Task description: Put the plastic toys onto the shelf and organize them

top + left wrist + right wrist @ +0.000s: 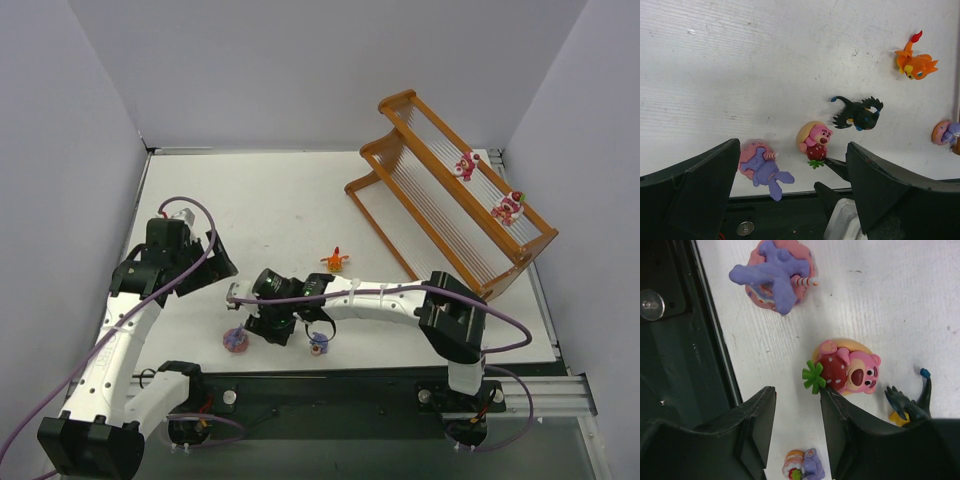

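The shelf point(420, 190) stands at the far right with two pink-red toys point(465, 165) on its white slats. On the table lie a pink bear hugging a strawberry point(847, 367), a purple toy on a pink disc point(777, 277), a black winged toy point(858, 114), an orange toy point(915, 62) and a small purple toy point(802, 465). My right gripper point(797, 392) is partly open, nothing held in its gap. One of its fingertips point(832, 397) touches the strawberry's green leaves. My left gripper point(792, 147) hangs wide open above the purple toy and the bear, holding nothing.
The table's dark front rail point(685, 365) runs just beside the purple toy and the right gripper. Grey walls close the table in at the left, back and right. The right arm point(380, 298) stretches leftward across the table's front.
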Controlling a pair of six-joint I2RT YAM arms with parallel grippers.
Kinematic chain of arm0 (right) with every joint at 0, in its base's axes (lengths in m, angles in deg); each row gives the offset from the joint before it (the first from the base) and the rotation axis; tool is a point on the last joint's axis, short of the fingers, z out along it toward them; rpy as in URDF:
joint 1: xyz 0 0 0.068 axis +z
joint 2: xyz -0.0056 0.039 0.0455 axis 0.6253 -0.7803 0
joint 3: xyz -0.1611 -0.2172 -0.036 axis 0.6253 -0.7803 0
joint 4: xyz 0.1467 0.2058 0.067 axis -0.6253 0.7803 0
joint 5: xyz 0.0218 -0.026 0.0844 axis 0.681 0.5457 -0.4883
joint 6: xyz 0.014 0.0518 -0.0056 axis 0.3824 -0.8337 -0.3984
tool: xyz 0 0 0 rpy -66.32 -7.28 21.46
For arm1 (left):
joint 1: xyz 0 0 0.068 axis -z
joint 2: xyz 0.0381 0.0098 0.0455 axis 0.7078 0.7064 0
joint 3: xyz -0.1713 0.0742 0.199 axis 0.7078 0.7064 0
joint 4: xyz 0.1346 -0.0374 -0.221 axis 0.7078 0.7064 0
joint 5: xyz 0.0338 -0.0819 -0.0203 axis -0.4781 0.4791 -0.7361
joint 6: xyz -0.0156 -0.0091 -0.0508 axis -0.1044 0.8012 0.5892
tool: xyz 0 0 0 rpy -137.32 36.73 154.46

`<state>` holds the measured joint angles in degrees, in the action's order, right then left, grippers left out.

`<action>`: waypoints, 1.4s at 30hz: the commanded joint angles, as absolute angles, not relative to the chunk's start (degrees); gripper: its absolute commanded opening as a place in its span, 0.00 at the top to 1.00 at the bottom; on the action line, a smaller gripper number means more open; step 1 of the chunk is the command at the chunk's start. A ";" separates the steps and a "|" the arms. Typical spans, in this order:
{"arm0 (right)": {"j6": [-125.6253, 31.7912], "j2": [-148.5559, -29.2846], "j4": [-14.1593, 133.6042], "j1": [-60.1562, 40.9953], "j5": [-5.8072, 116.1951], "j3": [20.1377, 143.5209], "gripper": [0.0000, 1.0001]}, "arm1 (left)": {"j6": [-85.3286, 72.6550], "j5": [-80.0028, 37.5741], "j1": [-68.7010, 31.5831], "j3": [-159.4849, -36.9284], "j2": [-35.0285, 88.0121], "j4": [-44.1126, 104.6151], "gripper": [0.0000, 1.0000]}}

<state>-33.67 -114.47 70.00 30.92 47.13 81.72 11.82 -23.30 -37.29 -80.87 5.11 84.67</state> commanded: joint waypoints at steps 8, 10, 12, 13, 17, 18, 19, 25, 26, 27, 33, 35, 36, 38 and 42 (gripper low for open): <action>-30.17 -115.86 69.15 32.83 59.57 84.77 0.55 | 10.91 -23.67 -37.59 -82.81 4.44 85.00 0.03; -30.08 -115.16 69.32 33.45 61.33 85.12 0.53 | 10.91 -24.03 -37.59 -83.08 4.44 85.00 0.03; -30.08 -114.89 69.85 34.32 62.65 86.08 0.52 | 10.91 -24.46 -37.67 -83.34 4.61 85.18 0.03; -30.34 -114.63 70.11 34.50 62.66 86.35 0.50 | 10.91 -24.64 -37.59 -83.78 4.61 85.18 0.03; -30.61 -115.50 70.29 35.30 64.85 87.58 0.46 | 10.91 -24.56 -37.59 -84.31 5.31 85.00 0.03; -30.35 -116.29 70.03 35.56 65.29 87.67 0.42 | 10.91 -24.38 -37.59 -84.31 5.40 84.91 0.03; -30.35 -116.82 70.11 35.56 65.56 87.84 0.41 | 10.91 -24.29 -37.59 -84.40 5.49 84.83 0.03; -28.86 -119.37 70.03 35.56 67.23 88.81 0.41 | 10.74 -23.67 -37.59 -84.57 6.19 84.83 0.03; -28.68 -119.81 70.03 35.56 67.49 89.07 0.40 | 10.74 -23.59 -37.59 -84.57 6.11 84.83 0.03; -28.50 -119.99 70.03 35.56 68.10 89.16 0.40 | 10.74 -23.41 -37.59 -84.66 6.28 84.83 0.03; -27.36 -121.57 69.32 35.56 69.69 89.51 0.45 | 10.74 -23.15 -37.59 -84.66 6.37 84.83 0.03; -27.18 -122.01 69.32 35.56 69.60 89.78 0.53 | 10.65 -23.32 -37.59 -84.75 6.54 84.83 0.03; -27.10 -122.18 69.50 35.56 69.60 89.78 0.62 | 10.56 -23.24 -37.59 -84.84 6.46 84.74 0.03; -27.44 -122.10 69.59 35.56 69.78 89.69 0.75 | 10.47 -23.24 -37.59 -84.84 6.63 84.74 0.03; -28.59 -121.13 70.37 35.56 70.48 89.69 1.00 | 10.38 -23.15 -37.59 -84.84 6.72 84.65 0.03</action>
<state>-27.81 -122.05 68.32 35.38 68.73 88.41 11.36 -23.63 -37.29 -81.83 6.55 85.28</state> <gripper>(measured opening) 0.180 0.967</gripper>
